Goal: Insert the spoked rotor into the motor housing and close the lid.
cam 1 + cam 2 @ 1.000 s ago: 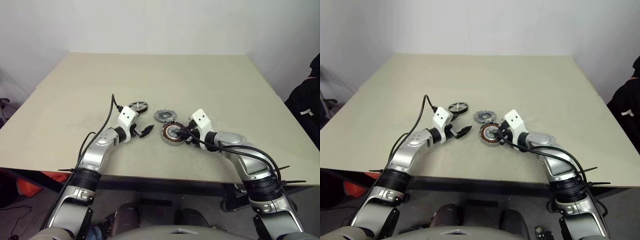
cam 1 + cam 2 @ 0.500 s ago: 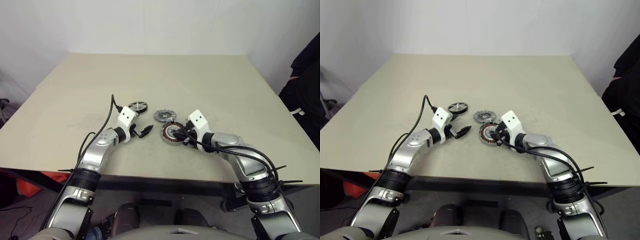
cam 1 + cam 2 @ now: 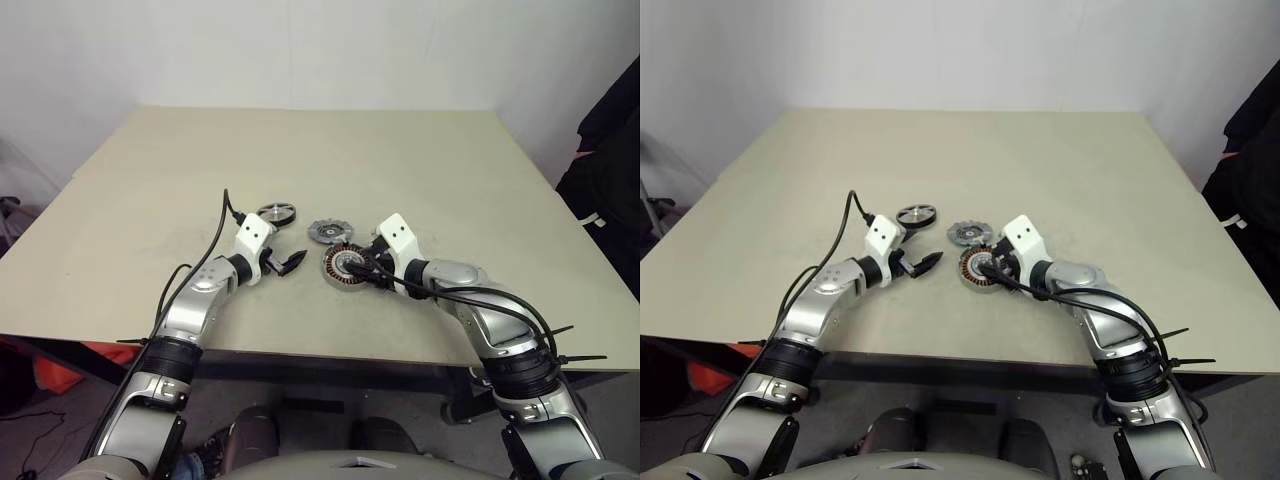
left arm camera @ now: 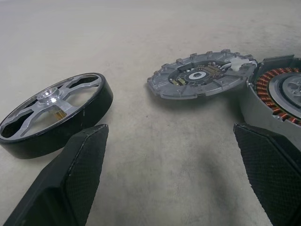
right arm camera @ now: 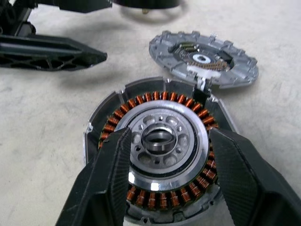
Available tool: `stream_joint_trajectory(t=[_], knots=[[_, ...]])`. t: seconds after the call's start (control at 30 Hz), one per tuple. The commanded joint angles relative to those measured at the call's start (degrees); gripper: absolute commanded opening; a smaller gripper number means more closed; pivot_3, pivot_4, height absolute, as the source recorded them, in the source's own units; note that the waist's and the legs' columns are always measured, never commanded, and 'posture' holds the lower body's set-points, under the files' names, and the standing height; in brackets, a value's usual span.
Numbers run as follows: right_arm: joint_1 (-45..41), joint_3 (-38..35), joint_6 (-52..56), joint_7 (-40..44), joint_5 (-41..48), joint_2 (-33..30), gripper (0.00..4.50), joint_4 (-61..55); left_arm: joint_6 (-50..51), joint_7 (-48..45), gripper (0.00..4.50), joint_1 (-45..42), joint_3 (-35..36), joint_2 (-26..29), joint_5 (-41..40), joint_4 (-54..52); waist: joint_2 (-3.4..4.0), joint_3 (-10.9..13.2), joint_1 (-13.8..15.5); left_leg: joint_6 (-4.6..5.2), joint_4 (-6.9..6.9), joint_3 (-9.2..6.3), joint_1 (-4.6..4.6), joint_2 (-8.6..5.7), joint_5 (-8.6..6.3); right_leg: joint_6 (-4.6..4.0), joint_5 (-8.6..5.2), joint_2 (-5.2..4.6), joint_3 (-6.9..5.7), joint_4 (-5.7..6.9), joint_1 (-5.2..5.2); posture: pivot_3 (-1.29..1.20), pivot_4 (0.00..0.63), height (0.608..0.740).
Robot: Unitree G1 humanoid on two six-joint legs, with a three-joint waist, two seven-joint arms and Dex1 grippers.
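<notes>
The right tool (image 5: 164,186) hangs over the motor housing (image 5: 157,150), its two black fingers (image 5: 106,183) spread to either side of the silver hub in the housing's centre and pinching nothing. The housing lies flat on the worktop (image 3: 420,170), open, with its ring of copper windings showing around the hub. Its lid (image 5: 203,57), a toothed grey disc with its inner face up, lies flat just beyond the housing at about 12 o'clock in the head views, joined to the housing's rim by a small white piece.

The left tool (image 4: 169,174) hovers low over the worktop at about 9 o'clock from the housing, fingers (image 4: 70,181) spread wide and empty, its tips near the housing's rim but apart from it. The spoked rotor (image 4: 54,113), a black ring with silver spokes, lies flat at about 10 o'clock from the housing, just beyond the left tool and apart from the lid.

A person in dark clothing (image 3: 610,150) stands at the worktop's 3 o'clock edge.
</notes>
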Motion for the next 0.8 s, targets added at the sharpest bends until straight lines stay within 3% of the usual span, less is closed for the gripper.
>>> stream_joint_trajectory(t=[0.03,0.17,0.53,0.8], knots=[[-1.4,-1.5,-1.5,-0.2,0.6,0.1,1.43,-0.3,-1.2,0.3,4.50,-0.8,0.6,0.1,0.2,-0.5,0.00,0.0,0.0,0.00,0.00,0.00,0.00,0.00,0.00,0.00,0.00,0.00,0.00,0.00,0.00,0.00,0.000,0.740],[-1.5,-1.2,-1.7,-0.6,0.5,0.2,0.08,-0.1,-1.2,0.5,4.50,-0.7,0.6,0.1,0.3,-0.7,0.00,0.0,0.0,0.00,0.00,0.00,0.00,0.00,0.00,0.00,0.00,0.00,0.00,0.01,0.00,0.00,0.000,0.740],[0.6,2.7,-0.6,-1.2,-1.5,0.2,0.02,2.7,-1.1,0.8,4.50,-0.8,0.7,0.3,0.3,-0.5,0.00,0.0,0.0,-0.01,0.01,0.00,0.04,0.00,0.00,-0.01,0.00,0.00,0.00,0.03,0.04,0.00,0.000,0.740],[-2.0,-0.3,-1.9,-0.1,0.4,-0.6,0.02,0.5,-1.1,0.8,4.50,-0.8,0.7,0.4,0.2,-0.3,-0.02,0.0,0.0,0.00,0.01,0.00,0.29,0.00,0.00,0.01,0.00,0.00,0.01,0.03,0.29,0.00,0.000,0.740]])
